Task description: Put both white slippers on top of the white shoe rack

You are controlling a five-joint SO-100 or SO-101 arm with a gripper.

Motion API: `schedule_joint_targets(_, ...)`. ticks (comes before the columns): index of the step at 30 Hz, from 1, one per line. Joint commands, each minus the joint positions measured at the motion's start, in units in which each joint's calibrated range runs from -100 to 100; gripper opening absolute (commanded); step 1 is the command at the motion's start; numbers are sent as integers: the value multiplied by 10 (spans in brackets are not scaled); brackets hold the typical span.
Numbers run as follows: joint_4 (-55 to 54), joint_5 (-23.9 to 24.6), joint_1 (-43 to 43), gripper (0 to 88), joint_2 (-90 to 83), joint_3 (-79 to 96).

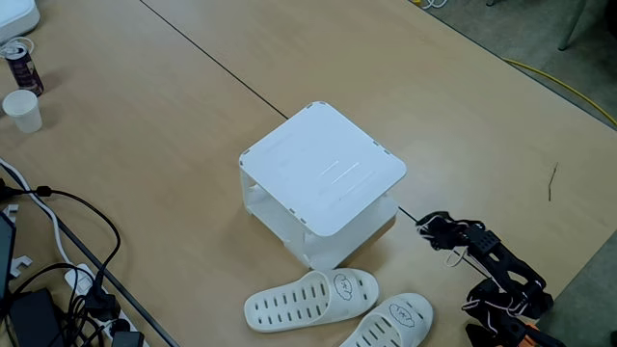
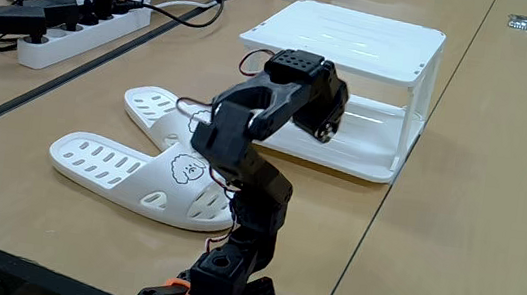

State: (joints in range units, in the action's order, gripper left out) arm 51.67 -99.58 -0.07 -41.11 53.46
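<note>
rack: white shoe rack (image 1: 323, 178) mid-worktop (image 1: 174, 116), top shelf bare; lower shelf visible through open sides in a fixed view (image 2: 351, 88).
slippers: both white slippers on the worktop just beside the rack, side by side, nearly touching; first slipper (image 1: 310, 298), second slipper (image 1: 390, 323); cartoon faces up.
arm: black arm (image 2: 265, 138) folded, near the slippers, partly hiding the far one in a fixed view.
claw: claw (image 1: 429, 226) off the slippers, next to the rack's corner; empty; apart or together, cannot tell.
clutter: power strip (image 2: 81, 30) with cables (image 1: 58, 241), paper cup (image 1: 23, 110), can (image 1: 21, 66) well apart from the rack.
</note>
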Motion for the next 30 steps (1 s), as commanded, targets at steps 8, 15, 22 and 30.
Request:
schedule_joint_targets(8, -3, -4, 121, 8, 140, -33)
schedule_joint_targets(15, -27, -4, 161, 8, 231, -41)
schedule_joint_targets(22, -27, -4, 202, 8, 267, -29)
schedule_joint_targets(30, -27, -4, 314, 8, 259, -5)
